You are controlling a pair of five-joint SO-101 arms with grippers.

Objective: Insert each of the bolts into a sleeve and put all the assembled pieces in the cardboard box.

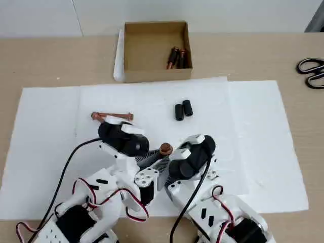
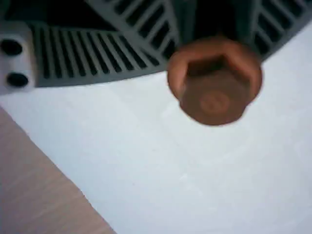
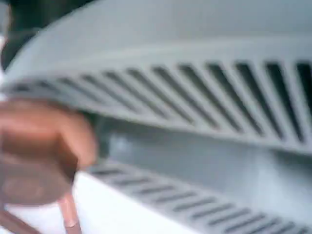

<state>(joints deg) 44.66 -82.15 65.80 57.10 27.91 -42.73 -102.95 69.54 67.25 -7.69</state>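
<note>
Copper bolt (image 2: 214, 87) pinched btw L fingers (image 2: 97, 53) | R arm (image 1: 195, 157) grip: can't tell

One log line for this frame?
bolt: raised over paper | spare bolts: two, lying on paper | sleeves: two, loose | box: assembled pieces inside

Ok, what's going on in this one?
Two arms are mid-assembly. Their grippers meet over the white sheet with a bolt between them; I cannot tell which one grips it. Two more bolts and two sleeves lie loose on the sheet. A few assembled pieces already lie in the box.
</note>
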